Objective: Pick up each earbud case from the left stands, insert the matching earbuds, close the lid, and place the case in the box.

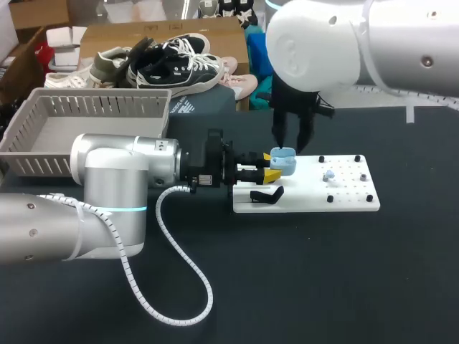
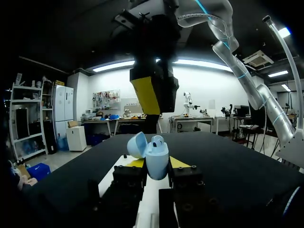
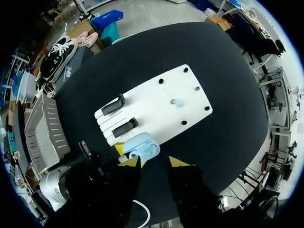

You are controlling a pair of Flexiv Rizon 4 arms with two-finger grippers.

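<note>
fingers on the left (image 1: 271, 174) clasp the open case (image 1: 284, 159) beside a black stand (image 1: 265, 194), right fingers (image 3: 176, 162) spread above.

Robotics lab: left arm (image 1: 107, 183), right arm (image 1: 373, 39), table (image 1: 337, 287).

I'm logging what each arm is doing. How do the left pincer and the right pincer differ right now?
The left pincer lies level, reaching in from the side; the right pincer points straight down from above. The left pincer is shut on the open earbud case; the right pincer is open and empty, hovering over that case. Both have yellow-tipped fingers.
</note>
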